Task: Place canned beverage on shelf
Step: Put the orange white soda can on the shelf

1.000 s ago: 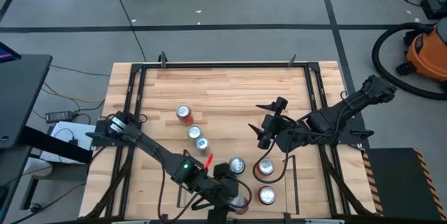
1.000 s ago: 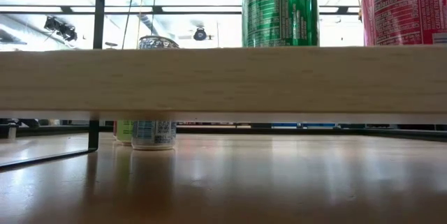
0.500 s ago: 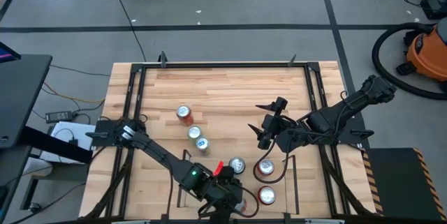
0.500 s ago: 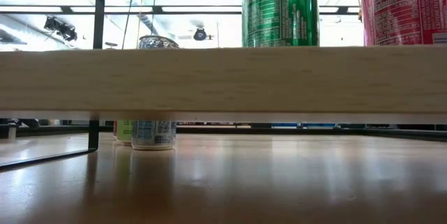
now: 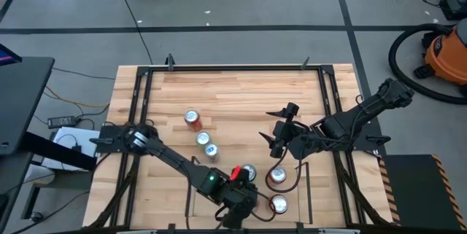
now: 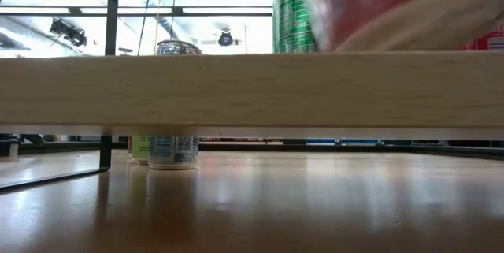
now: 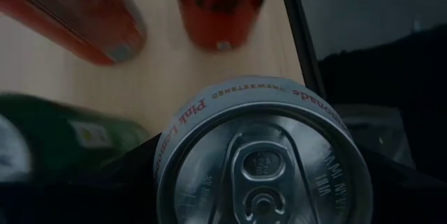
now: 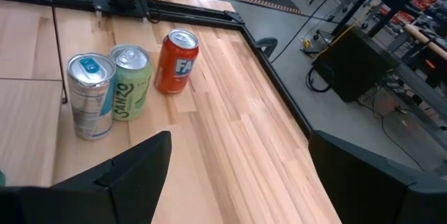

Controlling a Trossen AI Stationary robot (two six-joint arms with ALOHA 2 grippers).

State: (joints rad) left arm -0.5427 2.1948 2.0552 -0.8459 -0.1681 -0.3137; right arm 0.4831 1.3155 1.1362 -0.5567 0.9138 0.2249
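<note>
My left gripper (image 5: 239, 203) is at the table's near edge, over the shelf (image 5: 295, 190), and is shut on a pink lemonade can (image 7: 258, 154). In the low view this can (image 6: 394, 9) shows tilted above the shelf's board (image 6: 236, 87). A green can (image 5: 248, 172) and two red cans (image 5: 276, 176) (image 5: 279, 203) stand upright on the shelf. My right gripper (image 5: 281, 128) hangs open over the table's right middle with nothing between its fingers. My left gripper pinches the pink can's side wall (image 7: 164, 161), just below the top rim, between its two fingers (image 7: 133, 172). The fingers slant down toward the table's right edge. The can's top faces the wrist camera. The can is tilted over the shelf board; whether its lower end touches it, I cannot tell.
An orange can (image 5: 192, 119), a green can (image 5: 203, 139) and a silver-blue can (image 5: 211, 150) stand in a row on the tabletop left of centre. Black frame rails (image 5: 139, 103) run along the table's sides. The far half of the tabletop is bare wood.
My left gripper has sunk and gone a little toward the table's far edge with the pink can, rolling as it went. In the low view the can has come into the picture, tilted, in front of the red can on the shelf.
</note>
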